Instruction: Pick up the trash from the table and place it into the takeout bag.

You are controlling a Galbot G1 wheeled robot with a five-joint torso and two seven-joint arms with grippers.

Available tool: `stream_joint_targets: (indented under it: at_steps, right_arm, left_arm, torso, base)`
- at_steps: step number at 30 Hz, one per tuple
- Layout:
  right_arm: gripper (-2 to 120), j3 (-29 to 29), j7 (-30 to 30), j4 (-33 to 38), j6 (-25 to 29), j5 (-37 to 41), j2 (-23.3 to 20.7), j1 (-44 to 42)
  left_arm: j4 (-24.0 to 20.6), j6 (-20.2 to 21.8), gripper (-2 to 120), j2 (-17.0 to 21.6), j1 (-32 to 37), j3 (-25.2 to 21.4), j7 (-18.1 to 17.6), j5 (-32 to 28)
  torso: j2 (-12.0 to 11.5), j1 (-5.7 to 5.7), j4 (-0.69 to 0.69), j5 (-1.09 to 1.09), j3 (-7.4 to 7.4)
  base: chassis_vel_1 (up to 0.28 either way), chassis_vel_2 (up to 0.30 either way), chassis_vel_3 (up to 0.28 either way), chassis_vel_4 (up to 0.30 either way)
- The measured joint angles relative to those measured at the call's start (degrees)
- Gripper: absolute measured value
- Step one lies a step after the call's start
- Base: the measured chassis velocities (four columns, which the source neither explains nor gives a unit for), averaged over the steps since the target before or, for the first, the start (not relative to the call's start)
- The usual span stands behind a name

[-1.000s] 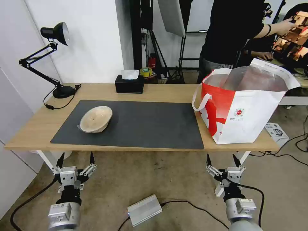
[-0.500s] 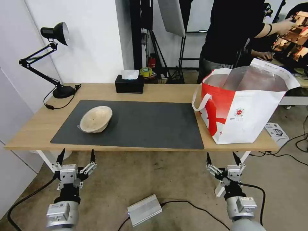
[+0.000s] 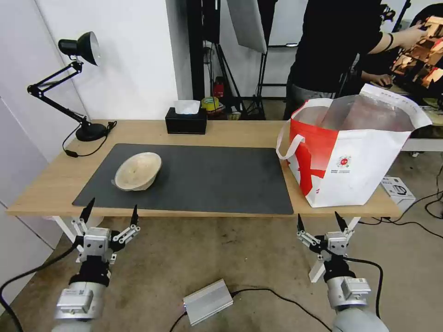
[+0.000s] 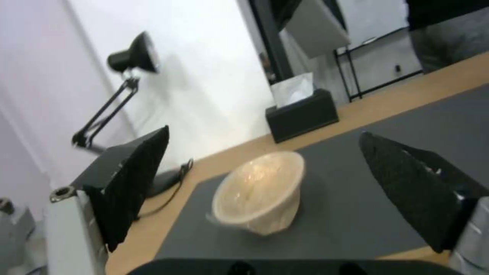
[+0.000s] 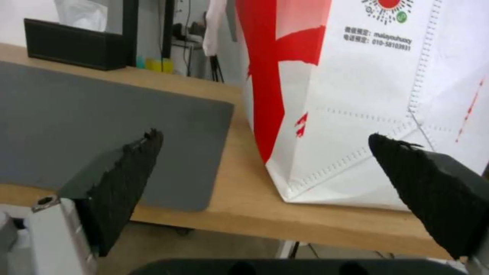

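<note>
Now, going big to small: the table (image 3: 240,131) holds the takeout bag (image 3: 360,157) upright at its right end, mouth open, foil lining showing. What's inside the bag can't be made out from the head view. On the left part of the dark mat (image 3: 207,180) sits the only trash on the table, a tan bowl (image 3: 137,171), sitting upright and well apart from the bag. A tissue box (image 3: 186,121) and desk lamp (image 3: 76,83) stand along the back edge.

Change: compared with a second ago, the left gripper (image 3: 110,215) has risen from below the table edge toward the bowl, and its tips now reach the front edge of the table. The right gripper (image 3: 320,222) has barely moved and hangs below the edge, in front of the bag. This likely means the left arm is starting its reach for the bowl.

Both grippers are spread wide, holding and touching nothing. In the left wrist view the bowl (image 4: 259,191) sits framed between the fingers (image 4: 135,183), still clear of them.
</note>
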Motion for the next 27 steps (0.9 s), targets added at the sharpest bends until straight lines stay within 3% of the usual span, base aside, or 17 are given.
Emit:
stream_joint_targets:
  at_steps: [15,27]
  right_arm:
    - [100,-0.1,-0.1,0.3,-1.1,0.1,0.0,-0.4]
    - [100,0.0,-0.1,0.0,-1.0,0.1,0.4,-2.1]
  left_arm:
    - [9.2,-2.0,100,15.0,-9.6,1.4,0.8,-3.9]
    - [12.7,-1.9,100,21.3,-14.0,2.2,0.7,-6.5]
  torso:
    - [0.0,0.0,0.0,0.01,0.0]
    - [0.0,0.0,0.0,0.01,0.0]
  base:
    - [0.0,0.0,0.0,0.0]
    - [0.0,0.0,0.0,0.0]
